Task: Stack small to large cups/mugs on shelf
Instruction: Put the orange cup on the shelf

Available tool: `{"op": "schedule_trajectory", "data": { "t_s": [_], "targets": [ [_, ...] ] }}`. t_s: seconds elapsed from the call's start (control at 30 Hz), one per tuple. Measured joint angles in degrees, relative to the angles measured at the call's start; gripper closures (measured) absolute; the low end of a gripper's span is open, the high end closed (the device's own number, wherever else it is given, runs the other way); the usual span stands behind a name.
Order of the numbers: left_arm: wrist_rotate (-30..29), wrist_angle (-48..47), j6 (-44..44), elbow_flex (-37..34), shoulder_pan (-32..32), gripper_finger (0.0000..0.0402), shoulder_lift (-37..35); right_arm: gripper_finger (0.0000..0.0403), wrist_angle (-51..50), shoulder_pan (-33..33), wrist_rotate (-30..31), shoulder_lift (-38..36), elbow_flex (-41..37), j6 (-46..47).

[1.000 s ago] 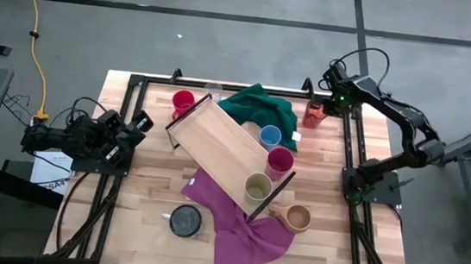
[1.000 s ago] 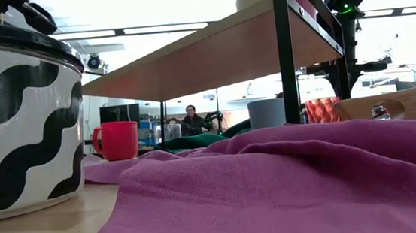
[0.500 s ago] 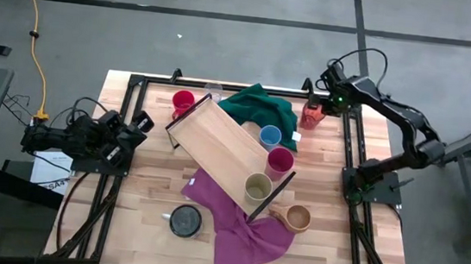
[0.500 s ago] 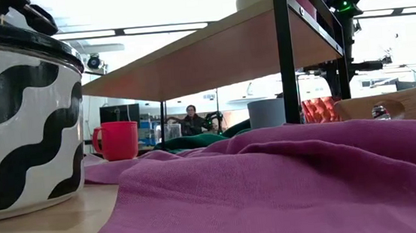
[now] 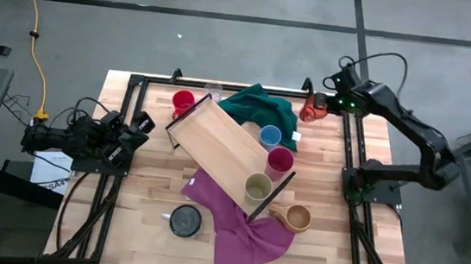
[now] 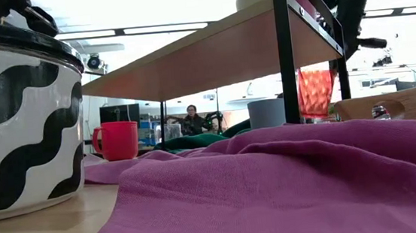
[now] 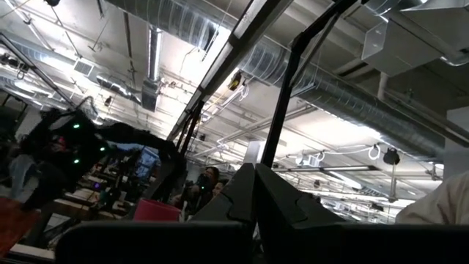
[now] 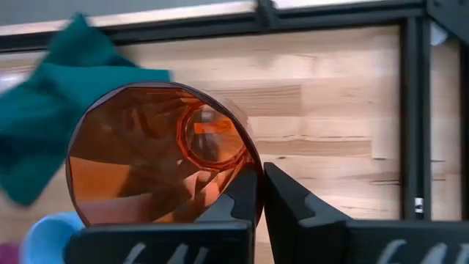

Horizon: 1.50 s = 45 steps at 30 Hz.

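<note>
The orange cup [image 8: 163, 158] hangs in my right end effector [image 8: 260, 192], whose fingers are clenched on its rim, so I am grasping it by one thin edge. In the high view it sits clear of the tabletop [image 5: 152, 189] at the far right corner, beside the green cloth [image 5: 259, 108]. The shelf [image 5: 221, 144] lies diagonally across the middle, with the blue cup [image 5: 270, 136], magenta cup [image 5: 280, 160] and olive cup [image 5: 257, 186] along its near-right side. My left end effector [image 5: 142, 127] waits clenched and empty at the left edge. The risk I judge: a rim pinch lets the cup swing or slip on the carry, and a low path could snag the cloth or knock the blue cup.
</note>
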Motion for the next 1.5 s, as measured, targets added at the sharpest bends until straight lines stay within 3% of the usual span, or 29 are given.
{"op": "schedule_trajectory", "data": {
  "t_s": [0.23,0.43,0.57,0.7,0.87,1.27,1.5],
  "targets": [
    [0.0,-1.1,-0.1,0.0,0.0,0.0401,0.0,0.0402,3.9,5.8,-4.5,-8.9,0.0,1.7],
    [0.0,-3.6,-1.2,0.0,0.0,0.0401,0.0,0.0403,16.1,11.1,-8.4,-14.4,0.0,4.6],
    [-0.2,-3.5,-1.3,0.0,0.0,0.0401,0.0,0.0403,23.5,14.2,-11.1,-15.1,0.0,6.1],
    [-0.2,-3.5,-2.1,0.0,0.0,0.0401,0.0,0.0403,23.2,17.6,-12.1,-12.9,3.1,5.2],
    [-0.2,-4.4,-2.7,0.0,0.0,0.0401,0.0,0.0403,20.1,20.5,-11.6,-6.7,12.5,-1.2],
    [-0.3,-6.0,-2.7,0.0,0.0,0.0401,0.0,0.0403,-9.4,25.4,-12.7,14.2,47.7,-18.2],
    [-0.3,-6.0,-2.7,0.0,0.0,0.0401,0.0,0.0403,-19.8,28.3,-12.2,22.9,61.4,-21.4]
  ]
}}
